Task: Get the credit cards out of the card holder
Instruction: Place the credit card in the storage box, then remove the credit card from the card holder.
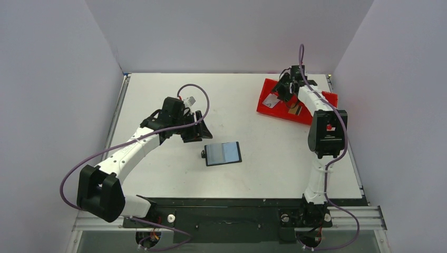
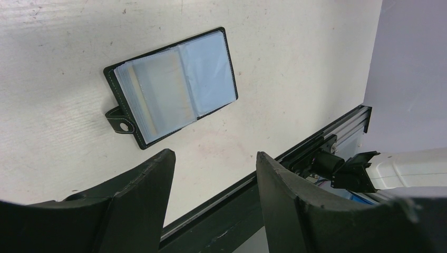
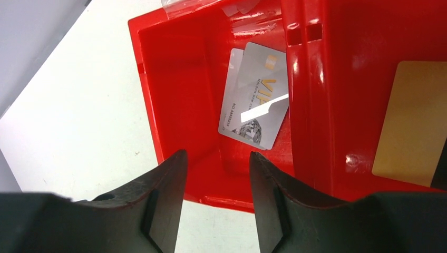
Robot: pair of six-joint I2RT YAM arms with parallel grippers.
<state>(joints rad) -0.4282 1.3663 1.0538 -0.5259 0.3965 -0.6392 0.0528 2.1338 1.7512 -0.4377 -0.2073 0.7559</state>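
The card holder (image 1: 223, 153) lies open and flat on the table centre, with clear bluish sleeves and a black snap tab; in the left wrist view (image 2: 171, 87) a pale card shows inside its left sleeve. My left gripper (image 1: 197, 129) is open and empty, hovering just left of and behind the holder (image 2: 213, 158). My right gripper (image 1: 282, 89) is open and empty above the red tray (image 1: 266, 108). In the right wrist view, a silver-grey card (image 3: 255, 103) lies in the tray's left compartment and a gold card (image 3: 414, 124) in the adjoining one, with the gripper (image 3: 217, 158) over the near rim.
The red tray (image 3: 174, 79) sits at the table's back right, near the right wall. The table's near edge with a black rail (image 2: 316, 142) lies close to the holder. White walls enclose the table on three sides.
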